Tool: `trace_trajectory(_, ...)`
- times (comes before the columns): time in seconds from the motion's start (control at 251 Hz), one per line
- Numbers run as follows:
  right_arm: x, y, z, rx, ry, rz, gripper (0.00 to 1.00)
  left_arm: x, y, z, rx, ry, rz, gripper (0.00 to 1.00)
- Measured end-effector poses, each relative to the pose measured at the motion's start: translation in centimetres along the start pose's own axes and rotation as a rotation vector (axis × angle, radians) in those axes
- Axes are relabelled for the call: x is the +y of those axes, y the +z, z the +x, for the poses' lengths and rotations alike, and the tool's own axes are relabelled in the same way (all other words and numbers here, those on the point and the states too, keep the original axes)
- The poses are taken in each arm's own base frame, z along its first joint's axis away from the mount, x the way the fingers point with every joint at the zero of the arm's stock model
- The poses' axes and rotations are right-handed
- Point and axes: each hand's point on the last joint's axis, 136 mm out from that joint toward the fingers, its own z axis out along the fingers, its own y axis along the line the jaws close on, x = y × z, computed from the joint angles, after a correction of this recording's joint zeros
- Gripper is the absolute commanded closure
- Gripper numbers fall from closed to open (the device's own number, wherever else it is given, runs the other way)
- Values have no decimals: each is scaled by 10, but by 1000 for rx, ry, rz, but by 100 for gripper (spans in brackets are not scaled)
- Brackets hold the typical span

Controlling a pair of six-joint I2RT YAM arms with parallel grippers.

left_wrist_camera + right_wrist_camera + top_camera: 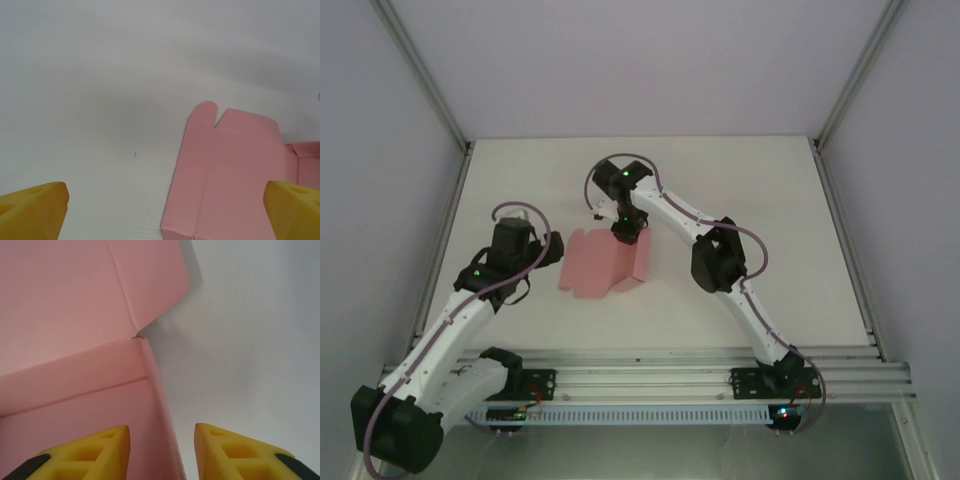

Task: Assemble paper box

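Straddling one upright side panel of the pink paper box, the right gripper has its jaws partway open. A sliver of clearance shows on each side of the card at the tips, so it grips nothing that I can confirm. It looks poised to pinch that panel, to steady the fold or push it further. The box is a mostly flat die-cut sheet on the white table, left of centre between the two arms, with several walls raised into a tray on its right side. The left gripper hangs high just beside the sheet's left edge, jaws spread wide and empty — my guess is that it is placed there to press the flat part down as a brace. From above, the right wrist covers only the far corner by the tray, so the flaps along the sheet's far edge are visible. The right wrist view cuts off the panel's lower stretch between the fingers, and the left wrist view crops the sheet's near end — the full flap layout is hard to make out.
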Motion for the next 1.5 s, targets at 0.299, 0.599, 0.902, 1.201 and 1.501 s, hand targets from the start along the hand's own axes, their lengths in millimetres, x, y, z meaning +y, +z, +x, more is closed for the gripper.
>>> trace_trajectory(0.299,-8,6,13,12,43,14,100,-2,0,1,6,0,12,0)
trace_trajectory(0.599,-46,-12,59,-159,495,358,100,-12,0,-1,6,-14,61,0)
trace_trajectory(0.902,-37,-16,103,-331,910,676,99,-44,25,4,69,-31,192,0)
trace_trajectory(1.201,-15,11,115,-423,1089,555,95,-84,66,23,195,5,345,8)
trace_trajectory(1.501,11,23,118,-497,1085,401,95,-125,100,5,209,120,470,23)
